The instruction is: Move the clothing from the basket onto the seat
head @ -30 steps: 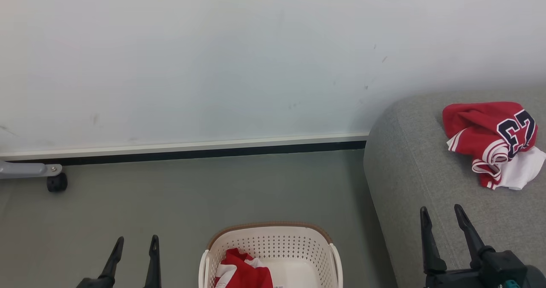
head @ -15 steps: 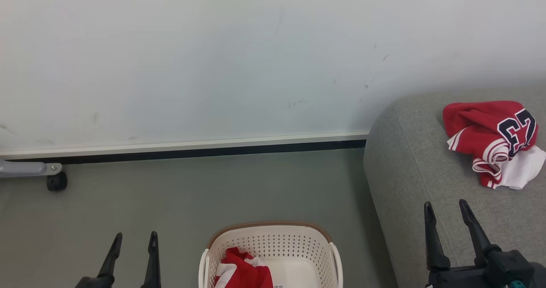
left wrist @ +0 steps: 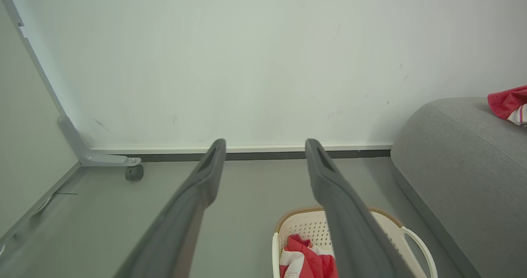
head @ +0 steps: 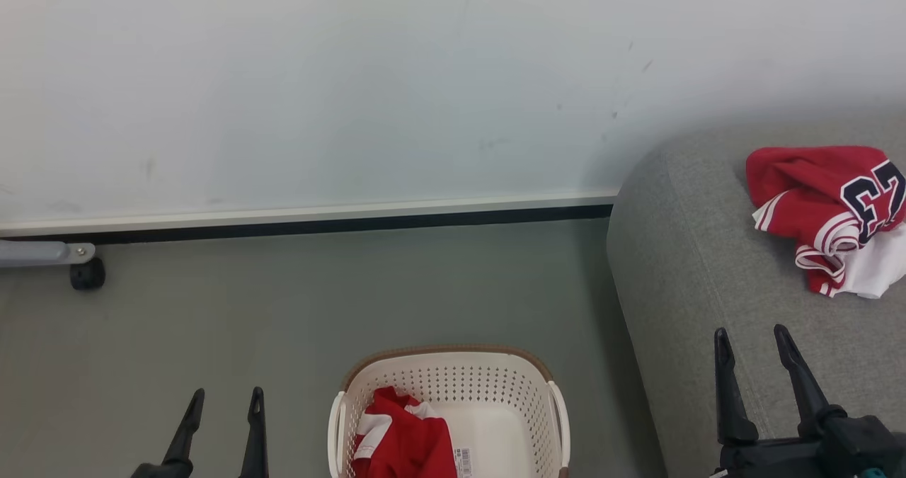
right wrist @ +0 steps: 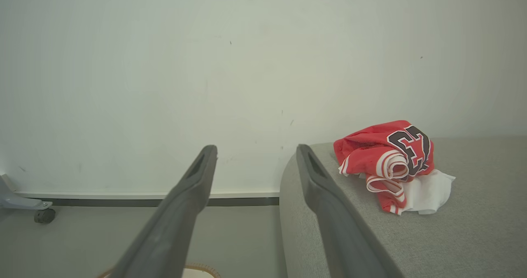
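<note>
1. left gripper [head: 227, 391]: jaws spread wide, nothing between them. It hangs over the floor [head: 283, 308], just left of the basket [head: 453, 351], not touching it.
2. right gripper [head: 750, 329]: jaws also wide apart, empty. It sits over the front part of the sofa [head: 679, 272], near the sofa's rounded left end, pointing toward the wall [head: 354, 74].
3. basket stands on the floor between the two grippers, close beside the sofa's end.
4. one red-and-white garment [head: 403, 439] lies crumpled in the basket's left half. A barcode sticker [head: 462, 457] shows on the basket bottom just to its right.
5. a red jersey [head: 814, 195] with a dark number outlined in white and striped trim lies bunched on the sofa cushion, white fabric showing at its near edge. It is well apart from the right gripper, further back and to the right.
6. grey frame leg with a black caster [head: 87, 274] sits at the foot of the wall, far left.
</note>
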